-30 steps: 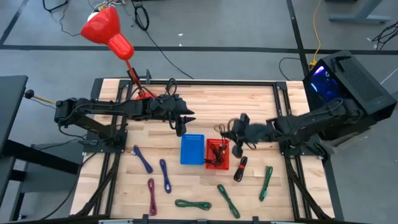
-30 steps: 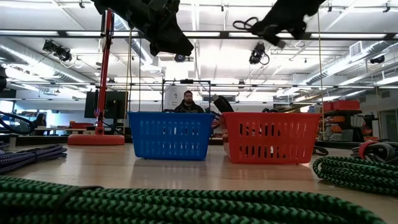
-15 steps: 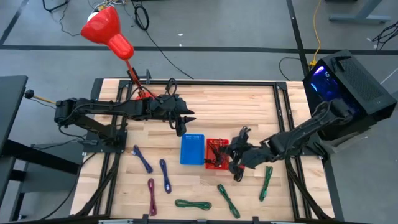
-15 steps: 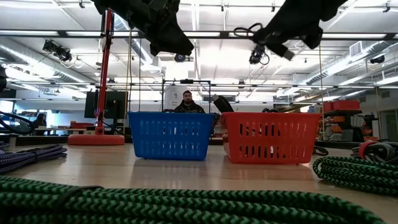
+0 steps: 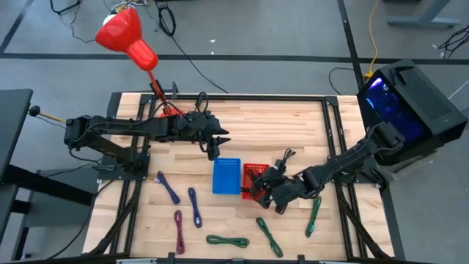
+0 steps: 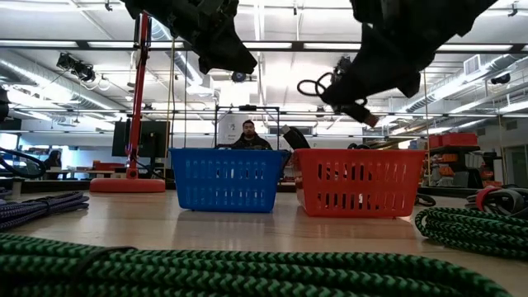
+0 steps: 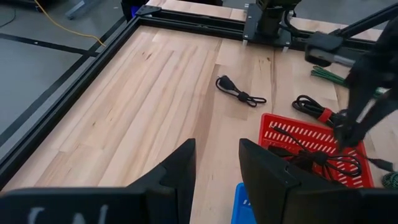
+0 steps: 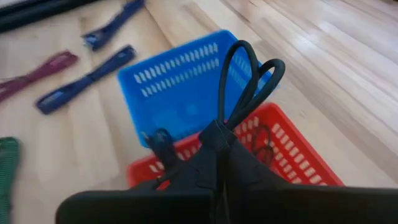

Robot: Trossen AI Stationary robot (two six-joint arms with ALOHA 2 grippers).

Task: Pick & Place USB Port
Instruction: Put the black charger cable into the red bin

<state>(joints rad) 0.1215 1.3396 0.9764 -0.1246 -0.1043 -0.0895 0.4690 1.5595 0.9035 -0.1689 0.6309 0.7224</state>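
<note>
My right gripper [image 5: 261, 189] is shut on a coiled black cable [image 8: 244, 81] and hovers over the red basket [image 5: 256, 173], which has black cables in it. The low view shows the gripper [image 6: 363, 82] with the cable [image 6: 318, 86] above the red basket [image 6: 359, 182]. The blue basket [image 5: 226, 176] stands beside the red one, on its left. My left gripper [image 5: 214, 149] is open and waits in the air over the far half of the table, beyond the blue basket. My right gripper pinches the black cable's bundle at its bound part [image 8: 217, 133] between the two fingers. The loops [image 8: 249, 68] stick out past the fingertips. The fingers come from the table's right, slanting down. The cable is lifted clear, above the red basket's rim.
A black cable [image 5: 285, 156] lies on the table beyond the red basket, and another with a red tie [image 7: 314, 109] lies right of it. Blue [image 5: 168, 188], purple [image 5: 179, 231] and green cables [image 5: 314, 214] lie along the near part. A person [image 6: 249, 136] sits behind the table.
My right gripper has carried the black cable toward the table's near-left and downward, from right of the red basket to over it. This uncovered a black cable lying beyond the basket. The left arm has kept still.
</note>
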